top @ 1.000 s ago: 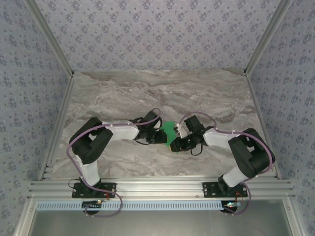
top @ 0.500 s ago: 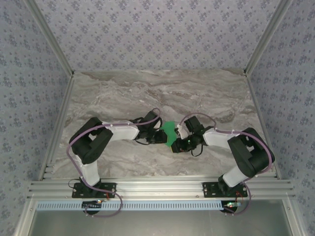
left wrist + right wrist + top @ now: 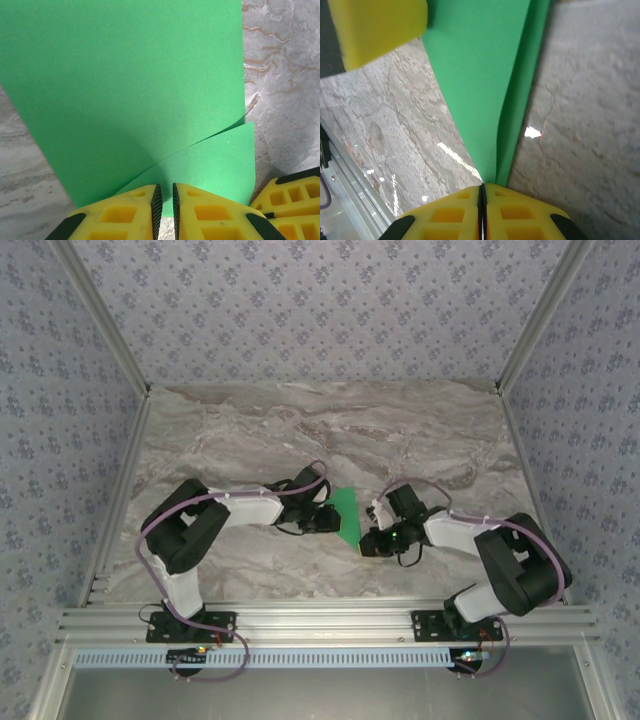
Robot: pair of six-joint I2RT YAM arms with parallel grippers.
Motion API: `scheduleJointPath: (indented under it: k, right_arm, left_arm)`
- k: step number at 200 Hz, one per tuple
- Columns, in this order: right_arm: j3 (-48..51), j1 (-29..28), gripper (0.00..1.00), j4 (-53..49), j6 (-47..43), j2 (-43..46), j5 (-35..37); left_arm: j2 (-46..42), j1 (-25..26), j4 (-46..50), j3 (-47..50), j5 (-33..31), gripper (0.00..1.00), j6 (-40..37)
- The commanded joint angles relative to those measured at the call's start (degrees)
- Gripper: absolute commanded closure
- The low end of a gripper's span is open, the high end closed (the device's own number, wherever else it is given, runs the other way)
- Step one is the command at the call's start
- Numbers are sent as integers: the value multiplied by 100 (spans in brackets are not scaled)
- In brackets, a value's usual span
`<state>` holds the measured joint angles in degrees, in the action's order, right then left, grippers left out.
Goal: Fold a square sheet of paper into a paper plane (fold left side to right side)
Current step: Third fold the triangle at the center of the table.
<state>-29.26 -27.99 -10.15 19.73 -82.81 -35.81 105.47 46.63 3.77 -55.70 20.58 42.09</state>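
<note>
The thin bright green square sheet of paper point(image 3: 346, 506) lies doubled over on the marbled grey worktop point(image 3: 250, 430). The right claw point(image 3: 482, 188) has drawn back towards its base and closed on the paper's corner. The left claw point(image 3: 165, 187) still stands slightly open at the opposite edge, so the fold seems ready for creasing.

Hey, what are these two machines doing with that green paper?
Two robot arms are folding a green square sheet of paper on a marbled table. The left gripper stands slightly open over the paper and the right gripper pinches an edge of it. The sheet is curled over itself in two loose layers, not yet pressed flat.
</note>
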Motion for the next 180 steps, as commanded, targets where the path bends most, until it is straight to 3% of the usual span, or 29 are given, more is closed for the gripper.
scheduleJointPath:
  k: [1,50,115,180]
  right_arm:
    - [52,21,90,-838,97,308,159]
    - [-502,-63,95,-1116,461,1061,268]
    - [-928,-330,100,-415,1000,-150,468]
    - [-686,-306,100,-558,1085,-721,1020]
  left_arm:
    - [219,-22,458,94,-343,82,-57]
    - [160,-14,440,60,-311,82,-36]
    - [132,-5,440,49,-283,82,-39]
    - [-189,-5,470,-65,-265,81,-183]
